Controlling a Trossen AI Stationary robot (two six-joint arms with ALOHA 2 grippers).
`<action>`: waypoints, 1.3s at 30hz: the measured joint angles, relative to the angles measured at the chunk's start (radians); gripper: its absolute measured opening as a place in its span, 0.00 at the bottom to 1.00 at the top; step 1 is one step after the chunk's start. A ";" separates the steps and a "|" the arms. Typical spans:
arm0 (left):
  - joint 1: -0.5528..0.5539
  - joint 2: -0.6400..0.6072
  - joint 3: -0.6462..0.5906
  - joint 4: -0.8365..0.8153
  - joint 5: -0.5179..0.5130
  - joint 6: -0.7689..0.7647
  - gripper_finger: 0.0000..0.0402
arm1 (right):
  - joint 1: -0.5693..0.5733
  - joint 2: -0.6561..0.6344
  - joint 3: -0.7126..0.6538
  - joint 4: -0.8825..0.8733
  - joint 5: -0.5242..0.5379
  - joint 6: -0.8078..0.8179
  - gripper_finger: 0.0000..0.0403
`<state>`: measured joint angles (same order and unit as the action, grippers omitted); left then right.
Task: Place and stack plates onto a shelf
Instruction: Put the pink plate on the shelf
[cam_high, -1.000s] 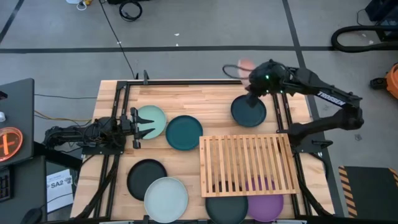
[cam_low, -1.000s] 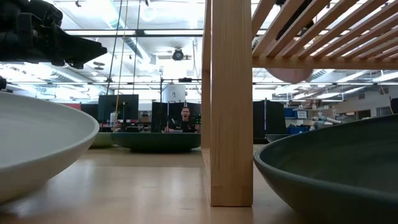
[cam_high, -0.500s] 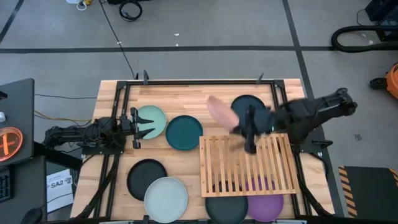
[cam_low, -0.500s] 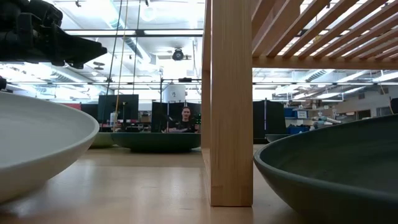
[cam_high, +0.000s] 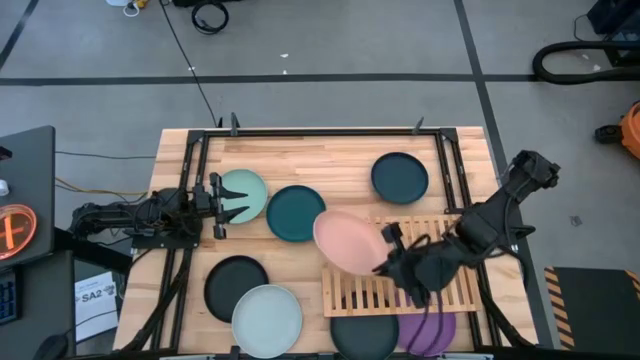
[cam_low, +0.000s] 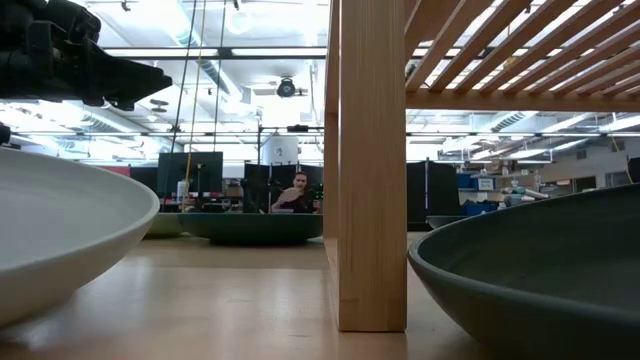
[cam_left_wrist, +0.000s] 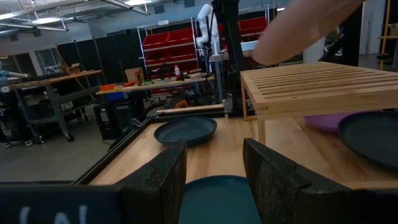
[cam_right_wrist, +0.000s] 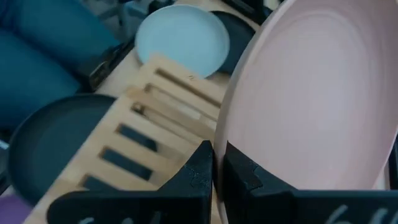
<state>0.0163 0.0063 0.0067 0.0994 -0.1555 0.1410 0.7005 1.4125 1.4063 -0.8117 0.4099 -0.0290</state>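
My right gripper (cam_high: 386, 262) is shut on a pink plate (cam_high: 347, 240) that hovers over the left end of the slatted wooden shelf (cam_high: 430, 228). A purple plate (cam_high: 430, 330) and a dark plate (cam_high: 362, 336) lie on the table under the shelf. On the table lie a mint plate (cam_high: 245, 190), a teal plate (cam_high: 294, 213), a navy plate (cam_high: 400, 178), a black plate (cam_high: 236, 287) and a pale blue-grey plate (cam_high: 267, 320). My left gripper (cam_high: 230, 205) stands open at the table's left, above the mint plate's edge, holding nothing. My right gripper pinches the pink plate's rim (cam_right_wrist: 220, 142) between its two fingers, on the plate's side toward the table's right. The fingers (cam_right_wrist: 200, 167) come from the right, slanting down. The plate is lifted clear of the shelf and tilted, its hollow face up.
The shelf stands on wooden legs (cam_low: 370, 160), with room under it. Black frame rails (cam_high: 190, 170) run along the table's left, far and right sides. Bare wood lies between the teal plate and the navy plate. A person shows far off in the room (cam_low: 297, 190).
My right gripper has swung from the table's far right, above the navy plate, toward the near edge and the left, sinking a little, and has rolled. The pink plate has gone with it, lifted clear throughout. The plate now shows its broad face above the shelf's left end.
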 joint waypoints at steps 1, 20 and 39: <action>0.000 0.000 0.000 0.000 0.000 0.000 0.41 | 0.011 0.003 0.000 -0.006 0.000 -0.001 0.05; 0.000 0.000 0.000 -0.002 0.000 0.000 0.41 | 0.069 0.009 0.000 -0.134 -0.029 0.010 0.06; 0.000 0.000 0.000 -0.002 -0.001 0.000 0.41 | 0.068 0.009 -0.001 -0.133 -0.080 0.009 0.09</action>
<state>0.0165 0.0062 0.0066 0.0978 -0.1562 0.1410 0.7681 1.4216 1.4055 -0.9451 0.3301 -0.0204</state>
